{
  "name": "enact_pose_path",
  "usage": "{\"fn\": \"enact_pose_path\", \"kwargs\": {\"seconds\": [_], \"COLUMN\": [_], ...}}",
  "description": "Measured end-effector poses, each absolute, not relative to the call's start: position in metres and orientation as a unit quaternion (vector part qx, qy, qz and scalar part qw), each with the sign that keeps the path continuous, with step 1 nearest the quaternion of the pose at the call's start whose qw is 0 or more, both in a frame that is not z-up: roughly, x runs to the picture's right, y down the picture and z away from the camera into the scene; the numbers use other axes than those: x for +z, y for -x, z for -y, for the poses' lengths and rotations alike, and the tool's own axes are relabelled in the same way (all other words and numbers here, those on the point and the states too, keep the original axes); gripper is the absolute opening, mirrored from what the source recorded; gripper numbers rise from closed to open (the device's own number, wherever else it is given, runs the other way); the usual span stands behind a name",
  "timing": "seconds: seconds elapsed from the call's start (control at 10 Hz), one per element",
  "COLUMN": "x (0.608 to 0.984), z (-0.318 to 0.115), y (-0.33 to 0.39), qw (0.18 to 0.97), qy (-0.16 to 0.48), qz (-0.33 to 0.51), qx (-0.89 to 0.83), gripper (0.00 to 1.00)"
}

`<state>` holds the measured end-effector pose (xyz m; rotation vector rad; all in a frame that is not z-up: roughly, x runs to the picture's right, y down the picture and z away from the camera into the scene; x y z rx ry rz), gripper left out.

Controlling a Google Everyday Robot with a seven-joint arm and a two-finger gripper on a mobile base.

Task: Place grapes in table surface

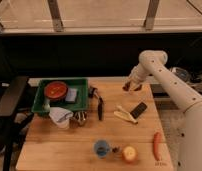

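now, jaws: pinched shut, no grapes between the dark fingers
gripper (pixel 131 86): low over the far right of the table surface (pixel 69 145)
green tray (pixel 86 95): far left, holds a red bowl (pixel 56 90) and a grey-blue item
blue cup (pixel 101 148): near middle, contents hidden

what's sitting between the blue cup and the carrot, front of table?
The red-yellow apple, roughly midway in the camera view between the blue cup and the carrot. The claw is shut at the table's far right corner.
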<state>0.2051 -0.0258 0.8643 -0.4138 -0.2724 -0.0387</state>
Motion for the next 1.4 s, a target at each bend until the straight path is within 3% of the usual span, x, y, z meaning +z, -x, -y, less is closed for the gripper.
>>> {"fn": "enact_pose_path", "kwargs": {"seconds": [0.3, 0.6, 1.4], "x": [0.805, 0.788, 0.865], "z": [0.045, 0.050, 0.000], "y": [-0.196, -0.183, -0.150], "qw": [0.977, 0.977, 0.962], "qy": [0.153, 0.146, 0.202], "qz": [0.144, 0.152, 0.173], "qx": [-0.021, -0.030, -0.067], "gripper": [0.00, 0.00, 0.00]}}
